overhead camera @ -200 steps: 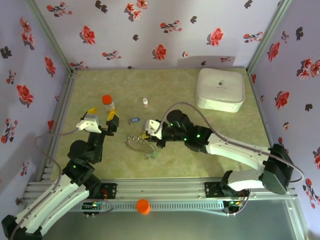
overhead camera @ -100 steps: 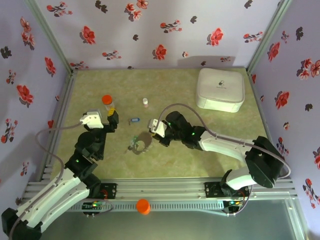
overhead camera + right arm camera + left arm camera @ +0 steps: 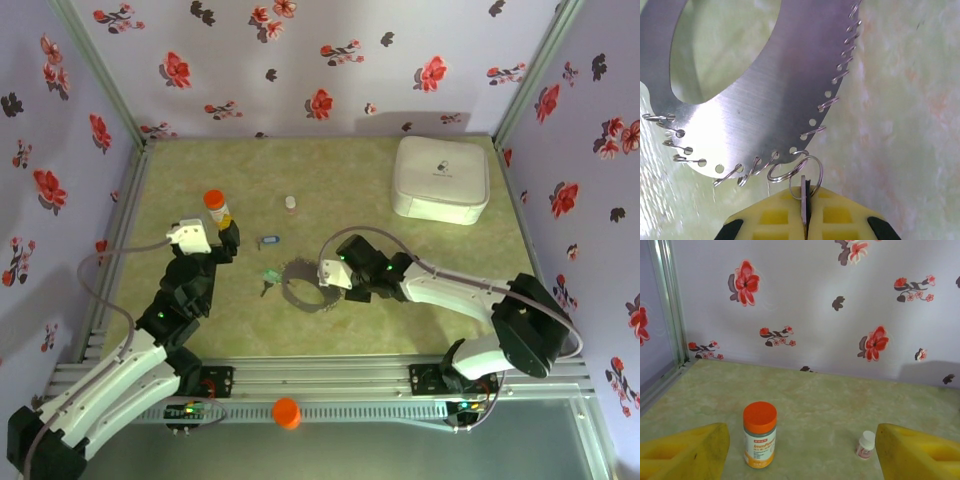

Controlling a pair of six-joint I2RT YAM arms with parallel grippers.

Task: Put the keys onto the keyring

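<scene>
1 keyring (image 3: 765,115), 1 blue key (image 3: 268,241), 1 box (image 3: 441,178)

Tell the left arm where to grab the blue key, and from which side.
Grip the blue key across its narrow width, at the plastic head, coming straight down. It lies flat on the table, lengthwise left to right in the top view, clear of other things, so likely only a top pinch works. The open left gripper is high above the table.

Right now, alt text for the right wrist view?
A flat brushed-metal keyring, its edge punched with holes and hung with small wire rings, against the green mottled table. At the bottom, the right gripper's yellow jaws pinch a thin dark piece reaching into one split ring.
</scene>
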